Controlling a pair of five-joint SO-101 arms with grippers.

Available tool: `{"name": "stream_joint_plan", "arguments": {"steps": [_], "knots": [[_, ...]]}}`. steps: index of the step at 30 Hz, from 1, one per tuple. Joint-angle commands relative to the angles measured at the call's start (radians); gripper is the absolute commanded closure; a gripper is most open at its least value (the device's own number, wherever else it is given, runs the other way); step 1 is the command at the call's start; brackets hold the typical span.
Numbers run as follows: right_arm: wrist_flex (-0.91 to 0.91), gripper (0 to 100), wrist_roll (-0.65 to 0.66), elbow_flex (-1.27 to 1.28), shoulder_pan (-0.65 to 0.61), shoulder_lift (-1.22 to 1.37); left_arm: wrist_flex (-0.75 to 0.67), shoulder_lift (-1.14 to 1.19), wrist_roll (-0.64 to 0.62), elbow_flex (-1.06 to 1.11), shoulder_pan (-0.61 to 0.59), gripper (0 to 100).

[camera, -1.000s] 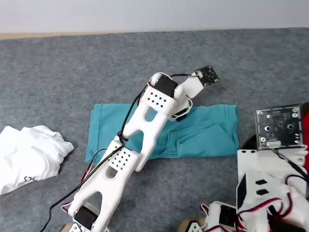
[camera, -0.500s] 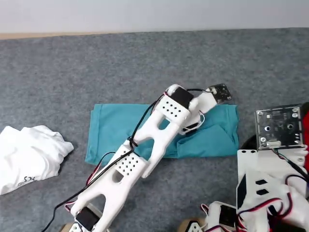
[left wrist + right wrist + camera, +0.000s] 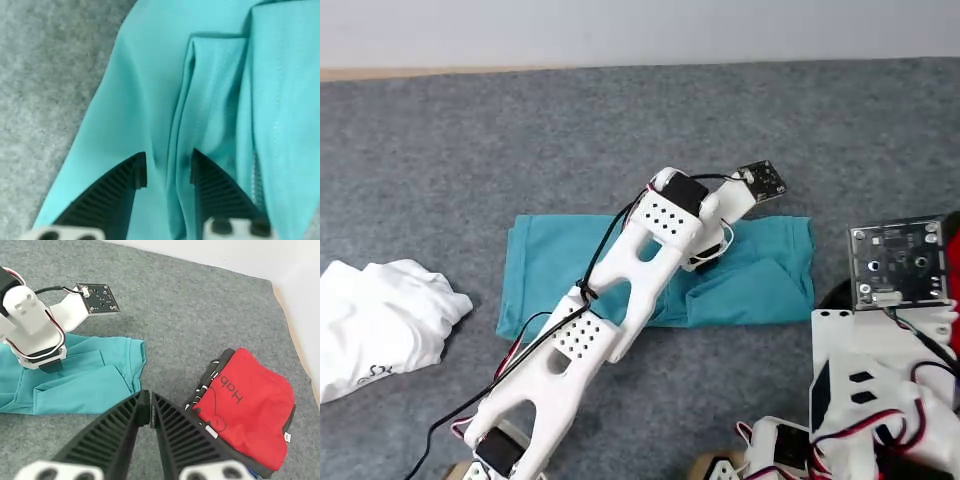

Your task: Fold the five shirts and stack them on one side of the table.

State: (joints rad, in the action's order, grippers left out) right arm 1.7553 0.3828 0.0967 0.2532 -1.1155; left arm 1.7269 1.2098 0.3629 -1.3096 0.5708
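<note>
At table centre the teal shirt [image 3: 770, 280] lies part-folded, and the left gripper [image 3: 167, 165] spreads its fingers astride a ridge of it. At 3 o'clock a red shirt [image 3: 250, 400] tops the stack [image 3: 207, 382]; at 8 o'clock a white shirt [image 3: 380, 320] waits crumpled. The right gripper [image 3: 150, 400] has its fingers pressed together.

black lettering [image 3: 231, 391] on the red shirt [image 3: 257, 420], just beside the right pincer [image 3: 150, 409], small dark print [image 3: 377, 375] on the white shirt [image 3: 380, 320], well apart from the left pincer [image 3: 167, 169], too small to make out
</note>
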Motion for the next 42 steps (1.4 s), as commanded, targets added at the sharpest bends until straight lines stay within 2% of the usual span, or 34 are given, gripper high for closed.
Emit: {"name": "stream_joint_plan", "arguments": {"steps": [1,3,15,23,29,36,42], "knots": [[0.036,98.8,-0.009,0.0,0.013,0.005,0.028,-0.017,-0.011,-0.002,-0.005,95],[0.036,98.8,-0.009,0.0,0.013,0.005,0.028,-0.017,-0.009,-0.004,-0.005,100],[0.036,98.8,-0.009,0.002,0.013,0.002,0.028,-0.021,-0.009,-0.007,-0.028,99],[0.036,98.8,-0.009,0.002,0.013,0.005,0.028,-0.04,-0.075,-0.005,-0.017,82],[0.036,98.8,-0.009,0.002,0.013,0.005,0.028,-0.127,-0.075,-0.004,-0.025,82],[0.035,98.8,-0.009,0.002,0.013,0.007,0.029,-0.229,-0.086,-0.002,-0.1,82],[0.033,98.7,-0.009,0.003,0.013,0.01,0.031,-0.307,-0.215,0.002,-0.163,82]]}}
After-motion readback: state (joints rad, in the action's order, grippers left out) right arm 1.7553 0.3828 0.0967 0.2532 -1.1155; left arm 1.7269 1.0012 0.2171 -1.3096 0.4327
